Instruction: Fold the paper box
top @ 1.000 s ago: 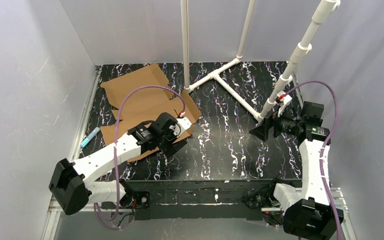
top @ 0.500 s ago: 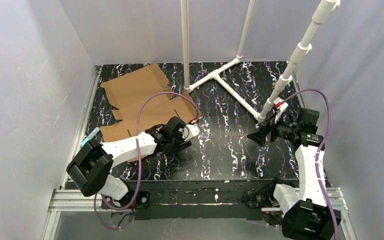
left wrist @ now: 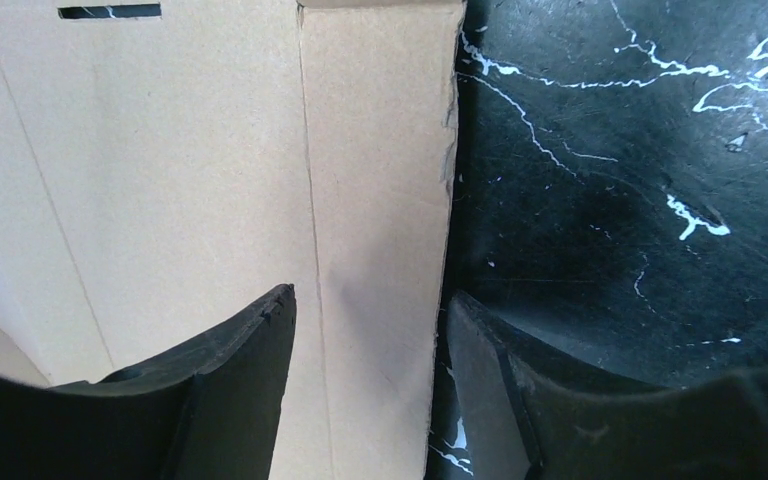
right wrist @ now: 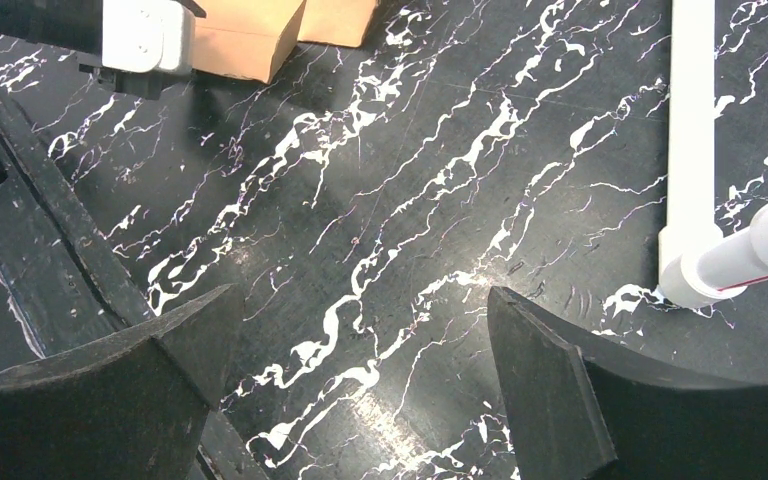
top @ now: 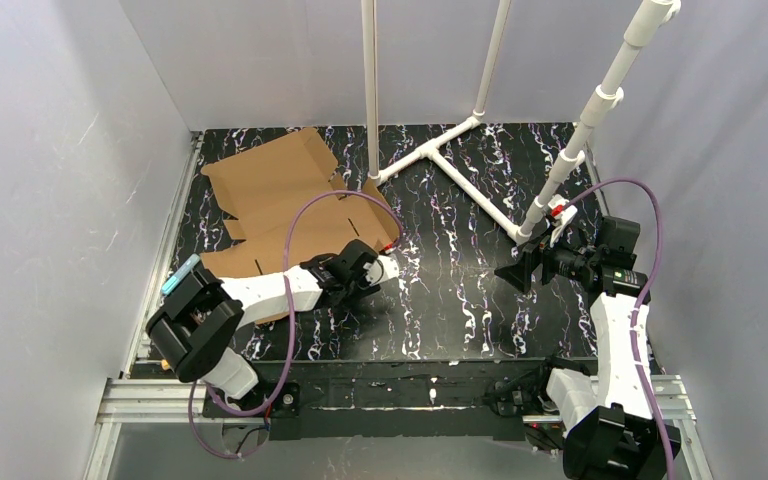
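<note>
Left gripper [top: 365,272]: my fingers stand partly spread, low at the near right corner of the cardboard, pinching nothing that I can see.
Paper box [top: 280,195]: it lies unfolded flat on the table [top: 460,300], reaching from my left gripper toward 10 and 11 o'clock.
Left wrist view: the paper box [left wrist: 160,150] fills 9 to 12 o'clock. Its outer strip, between crease and cut edge, runs toward 12 between my fingers. One finger is over the cardboard and the other is on bare table just beside the edge.
Right gripper [right wrist: 360,290]: spread wide over bare table, with the box well apart at 11 o'clock in its wrist view.
Change: a second ago my left gripper sat higher with its fingers at their widest. Now the arm lies low and stretched and the gap has narrowed, while the box lies as before.
</note>
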Tool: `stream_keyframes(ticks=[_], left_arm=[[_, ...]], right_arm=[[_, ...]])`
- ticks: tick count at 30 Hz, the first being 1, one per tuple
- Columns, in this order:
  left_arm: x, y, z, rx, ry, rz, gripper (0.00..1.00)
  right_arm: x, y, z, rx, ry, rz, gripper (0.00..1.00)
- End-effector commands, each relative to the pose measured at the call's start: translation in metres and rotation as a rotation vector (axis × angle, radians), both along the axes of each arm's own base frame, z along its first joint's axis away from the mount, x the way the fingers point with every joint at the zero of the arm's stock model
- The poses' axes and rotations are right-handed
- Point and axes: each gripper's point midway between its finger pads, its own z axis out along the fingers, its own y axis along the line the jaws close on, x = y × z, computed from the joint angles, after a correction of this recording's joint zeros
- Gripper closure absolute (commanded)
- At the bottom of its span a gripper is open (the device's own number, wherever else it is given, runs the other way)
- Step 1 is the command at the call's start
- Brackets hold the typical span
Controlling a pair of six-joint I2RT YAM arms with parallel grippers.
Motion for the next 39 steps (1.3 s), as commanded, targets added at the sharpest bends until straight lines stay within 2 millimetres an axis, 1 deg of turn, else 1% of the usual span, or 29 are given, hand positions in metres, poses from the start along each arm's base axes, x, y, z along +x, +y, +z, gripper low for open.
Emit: stream_keyframes(ticks=[1,3,4,5,6,7,9,10,14,17,19,21,24,26,32,33,35,37,39], left_arm=[[-0.003,0.007,-0.002,0.056,-0.035,-0.014,0.46],[0.0,0.01,-0.003,0.075,-0.066,-0.018,0.48],[0.002,0.013,-0.004,0.092,-0.085,-0.02,0.51],[0.005,0.016,-0.005,0.112,-0.104,-0.015,0.56],[0.006,0.018,-0.006,0.133,-0.114,-0.011,0.64],[0.008,0.019,-0.005,0.145,-0.125,-0.006,0.77],[0.009,0.012,0.003,0.147,-0.145,-0.017,0.99],[0.007,0.008,0.009,0.14,-0.158,-0.033,1.0],[-0.01,-0.016,0.043,0.064,-0.226,-0.111,1.0],[-0.03,-0.04,0.068,0.01,-0.27,-0.178,1.0],[-0.04,-0.054,0.081,-0.003,-0.29,-0.207,1.0],[-0.051,-0.071,0.087,-0.018,-0.281,-0.236,1.0],[-0.071,-0.104,0.087,-0.081,-0.187,-0.243,1.0],[-0.083,-0.127,0.081,-0.122,-0.121,-0.227,1.0],[-0.107,-0.178,0.055,-0.241,0.035,-0.077,1.0],[-0.11,-0.186,0.051,-0.274,0.069,-0.036,0.96],[-0.112,-0.198,0.045,-0.312,0.103,0.021,0.8],[-0.113,-0.21,0.042,-0.331,0.126,0.043,0.69],[-0.111,-0.216,0.045,-0.335,0.126,0.07,0.58]], right_arm=[[0.004,0.0,0.011,-0.007,-0.065,0.016,0.0],[0.004,0.0,0.011,-0.006,-0.065,0.017,0.0],[0.004,0.0,0.011,-0.005,-0.065,0.018,0.0],[0.003,0.0,0.011,-0.006,-0.066,0.019,0.0],[0.003,0.0,0.012,-0.008,-0.068,0.02,0.0],[0.002,0.0,0.012,-0.01,-0.069,0.022,0.0],[0.001,0.0,0.012,-0.014,-0.071,0.025,0.0],[0.0,0.001,0.012,-0.016,-0.071,0.027,0.0],[-0.001,0.001,0.013,-0.02,-0.079,0.029,0.0],[0.0,0.001,0.013,-0.017,-0.076,0.031,0.0],[0.0,0.001,0.012,-0.016,-0.07,0.031,0.0],[0.0,0.001,0.011,-0.017,-0.068,0.029,0.0],[0.001,-0.001,0.011,-0.022,-0.067,0.025,0.0],[0.002,-0.002,0.01,-0.034,-0.067,0.017,0.0],[0.003,-0.009,0.008,-0.085,-0.057,-0.006,0.0],[0.003,-0.01,0.008,-0.092,-0.054,-0.006,0.0],[0.004,-0.013,0.006,-0.111,-0.041,-0.005,0.0],[0.005,-0.017,0.006,-0.138,-0.023,-0.002,0.0],[0.003,-0.018,0.004,-0.165,-0.004,0.021,0.0]])
